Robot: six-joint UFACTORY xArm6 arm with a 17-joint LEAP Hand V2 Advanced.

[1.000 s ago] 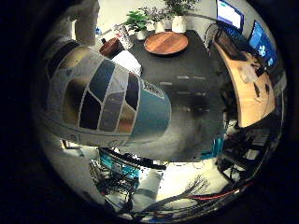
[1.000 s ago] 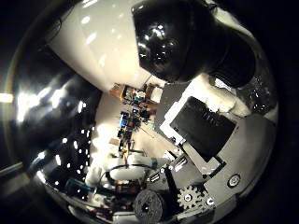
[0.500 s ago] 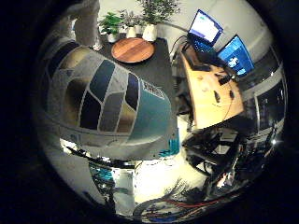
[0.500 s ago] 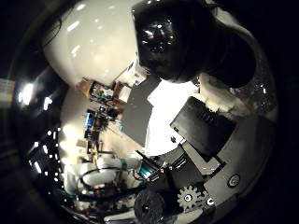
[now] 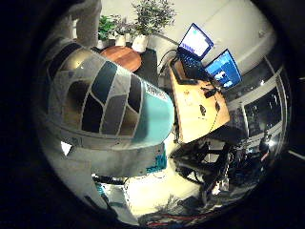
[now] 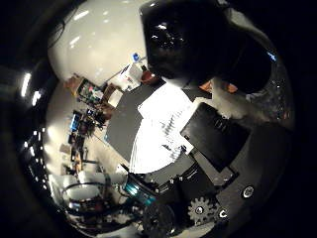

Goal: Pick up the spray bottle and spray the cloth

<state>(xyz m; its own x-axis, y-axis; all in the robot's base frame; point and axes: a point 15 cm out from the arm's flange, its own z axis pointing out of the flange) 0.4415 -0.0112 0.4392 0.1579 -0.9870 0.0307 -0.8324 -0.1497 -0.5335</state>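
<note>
The spray bottle (image 5: 109,105) fills much of the little finger side view, close against the palm. Its body carries a label of grey, dark and gold panels with a teal band at one end. My right hand (image 6: 218,148) is shut on it, black and white finger parts curling beside a glossy black rounded part (image 6: 198,44) that I cannot identify. A white cloth (image 6: 158,129) lies flat on a dark grey table (image 6: 121,131), out beyond the palm in the thumb side view.
A wooden desk (image 5: 198,112) holds a laptop (image 5: 193,47) and a monitor (image 5: 224,69). A round wooden board lies on the dark table, beside potted plants (image 5: 145,21). Shelves with clutter (image 6: 84,91) stand past the dark table.
The room swings across both views while the bottle stays fixed against the palm, so the hand has turned with it. The white cloth now takes up more of the thumb side view.
</note>
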